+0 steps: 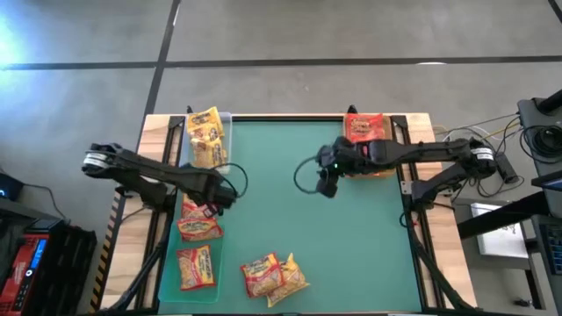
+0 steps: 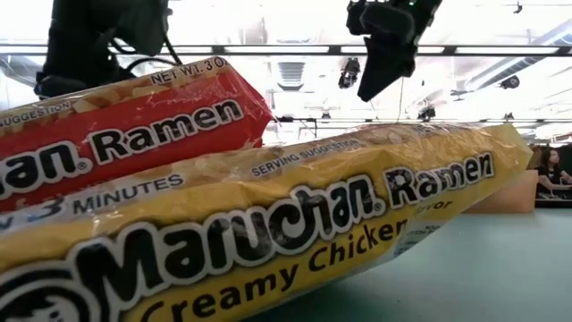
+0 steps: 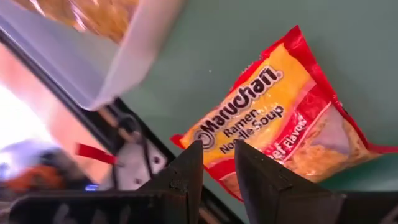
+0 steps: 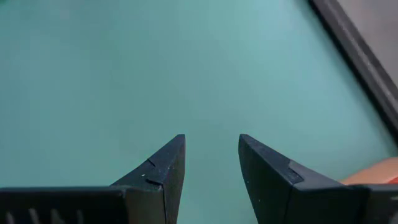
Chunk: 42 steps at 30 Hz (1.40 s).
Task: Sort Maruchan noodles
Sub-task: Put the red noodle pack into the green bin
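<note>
my left gripper (image 3: 217, 163) hangs over the left edge of the green mat (image 1: 316, 211), its fingers a narrow gap apart and the edge of a noodle packet between them. just beyond the tips hangs the rest of that red and yellow packet (image 3: 280, 118), beside the clear tray (image 1: 200, 145) that already holds yellow packets (image 1: 206, 136). more packets lie along the left side (image 1: 197, 265), two sit at the near edge (image 1: 272, 275), and a red one rests in the tray at the far right (image 1: 364, 129).

my right gripper (image 4: 211, 155) hovers above bare mat near that tray, fingers partly apart and empty.

i judge these packets light, with a brittle noodle block inside crinkly, slippery film. squeezing hard across the block could crack it. i would hold the near packet by a short edge or the crimped seam, where the film gives my fingers something thin to pinch.
</note>
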Available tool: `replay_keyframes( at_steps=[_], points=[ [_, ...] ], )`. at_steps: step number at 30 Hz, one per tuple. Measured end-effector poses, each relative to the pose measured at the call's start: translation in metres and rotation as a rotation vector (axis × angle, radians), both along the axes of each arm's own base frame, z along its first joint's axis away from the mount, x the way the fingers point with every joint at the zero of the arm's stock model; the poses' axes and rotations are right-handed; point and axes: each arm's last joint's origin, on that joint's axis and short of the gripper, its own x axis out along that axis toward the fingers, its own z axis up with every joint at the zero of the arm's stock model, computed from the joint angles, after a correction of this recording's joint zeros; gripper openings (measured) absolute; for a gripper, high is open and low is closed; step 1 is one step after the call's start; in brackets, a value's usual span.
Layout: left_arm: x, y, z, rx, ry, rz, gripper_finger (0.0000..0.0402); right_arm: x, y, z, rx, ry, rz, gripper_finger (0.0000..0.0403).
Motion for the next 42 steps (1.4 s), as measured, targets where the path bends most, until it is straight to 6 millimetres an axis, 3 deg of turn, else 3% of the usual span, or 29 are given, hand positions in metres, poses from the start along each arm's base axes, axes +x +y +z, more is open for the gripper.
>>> replay_keyframes(
  at_steps=[4,10,17,26,33,36,42],
  points=[
    [-0.018,0.009,-0.006,-0.090,-0.082,0.110,0.0076,-0.002,0.015,-0.011,0.017,0.026,0.025,0.0139],
    [-0.030,0.009,-0.018,-0.263,-0.129,0.167,0.0076,-0.007,0.025,-0.028,0.043,0.070,0.021,0.0139],
    [-0.026,0.007,-0.032,-0.338,-0.148,0.166,0.0076,-0.012,0.026,-0.044,0.047,0.113,0.014,0.0139],
    [0.015,0.006,-0.058,-0.394,-0.327,-0.020,0.0076,-0.009,0.026,-0.042,0.052,0.082,0.009,0.0139],
    [0.061,0.019,-0.065,-0.232,-0.355,-0.196,0.0076,-0.007,0.026,-0.040,0.055,0.055,0.008,0.0139],
    [0.080,0.025,-0.056,-0.186,-0.360,-0.257,0.0076,-0.007,0.026,-0.040,0.055,0.055,0.007,0.0139],
    [0.119,0.034,-0.015,-0.127,-0.503,-0.408,0.0076,-0.007,0.026,-0.040,0.055,0.052,0.007,0.0139]
  ],
)
